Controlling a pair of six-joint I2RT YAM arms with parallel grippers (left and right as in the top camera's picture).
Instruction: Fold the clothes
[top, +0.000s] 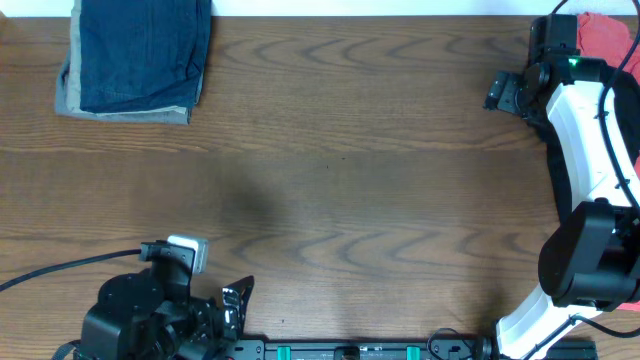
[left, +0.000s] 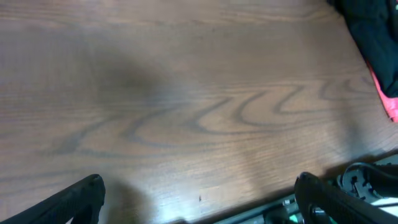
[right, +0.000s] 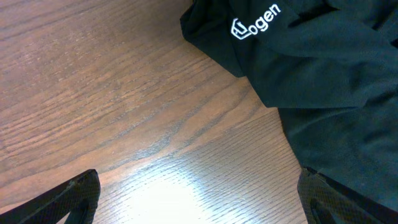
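Note:
A dark garment (right: 323, 74) with a white logo (right: 255, 22) lies crumpled at the table's far right. My right gripper (right: 199, 199) is open and empty over bare wood, its right finger at the garment's edge. In the overhead view the right gripper (top: 503, 93) is at the far right back, next to a red garment (top: 608, 35). My left gripper (top: 238, 300) is open and empty at the front left; the left wrist view (left: 199, 199) shows only table between its fingers. Both garments show far off in that view, the dark garment (left: 373, 31) and the red garment (left: 388, 102).
A folded stack (top: 135, 55), blue jeans on a grey garment, lies at the back left corner. The wooden table (top: 350, 180) stretches between the arms. A black rail (top: 360, 350) runs along the front edge.

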